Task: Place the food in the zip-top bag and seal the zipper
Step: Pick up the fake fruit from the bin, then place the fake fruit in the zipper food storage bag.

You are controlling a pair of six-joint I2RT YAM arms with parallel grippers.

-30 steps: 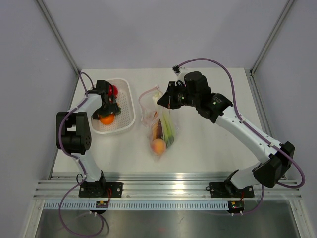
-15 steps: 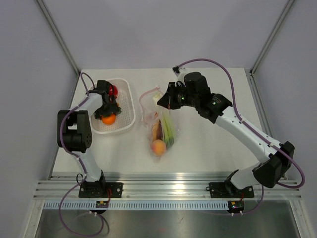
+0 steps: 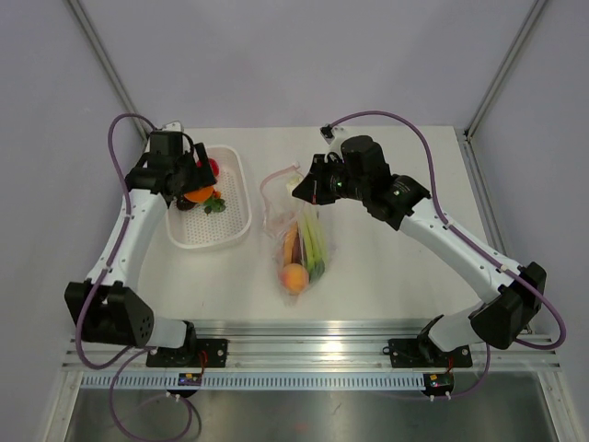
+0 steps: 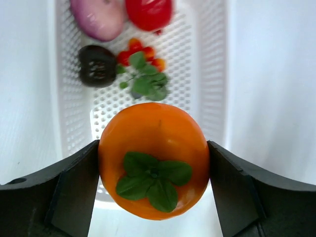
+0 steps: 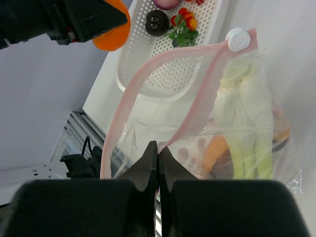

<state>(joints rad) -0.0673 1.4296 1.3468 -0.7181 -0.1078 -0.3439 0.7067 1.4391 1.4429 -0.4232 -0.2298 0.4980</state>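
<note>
The left hand has its two fingers spread wide around the orange, gripping it on both sides and holding it above the white slotted basket, in which lie the purple onion, the red tomato and the dark eggplant. The right hand is pinched fully closed on the mouth edge of the zip-top bag, at its pink zipper, which gapes open in a loop. The bag lies on the counter just beside the basket, with the peach, carrot and celery stalk inside.
</note>
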